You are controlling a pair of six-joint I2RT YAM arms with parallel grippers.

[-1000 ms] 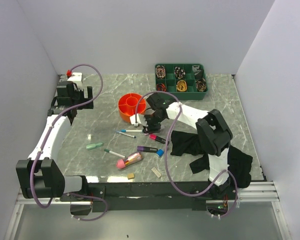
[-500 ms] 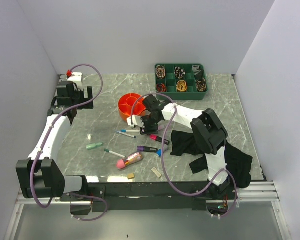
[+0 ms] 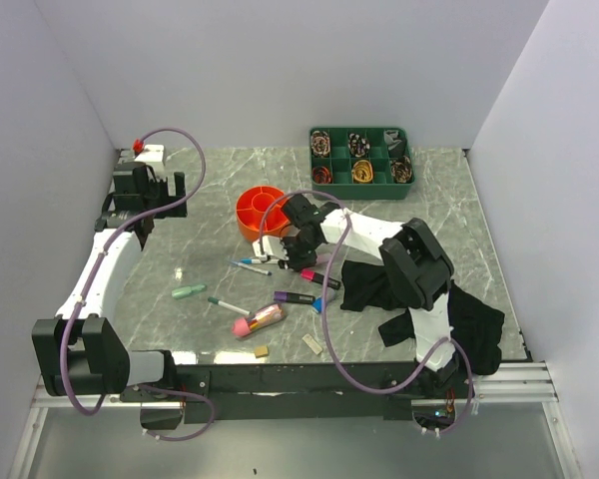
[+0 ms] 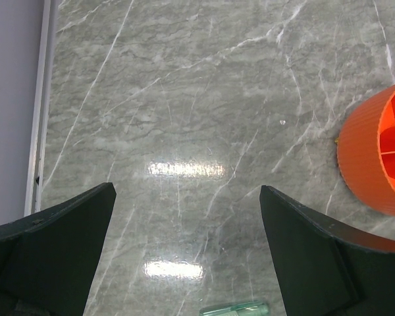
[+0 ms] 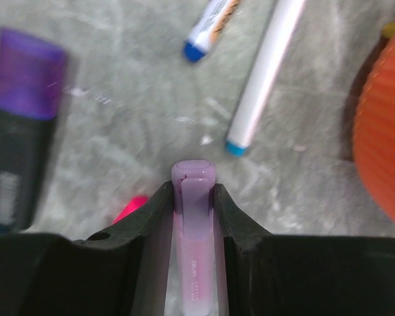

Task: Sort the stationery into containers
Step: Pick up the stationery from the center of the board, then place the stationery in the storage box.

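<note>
While left fingers (image 4: 52,250) hang spread above table (image 4: 184,99), right fingers (image 5: 135,257) pinch lilac pen (image 5: 196,197) near orange organiser (image 5: 382,125)

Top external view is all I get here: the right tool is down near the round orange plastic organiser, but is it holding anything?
Observer: Yes, its wrist camera shows the right tool shut on a pale purple plastic pen.
Operator: What lies ahead of it?
Observer: A white pen with a blue tip, and a purple-capped black marker at that view's left.
Operator: And the left tool?
Observer: Open above bare grey marble table, the round orange plastic organiser showing its ribbed wall at that view's right edge.
</note>
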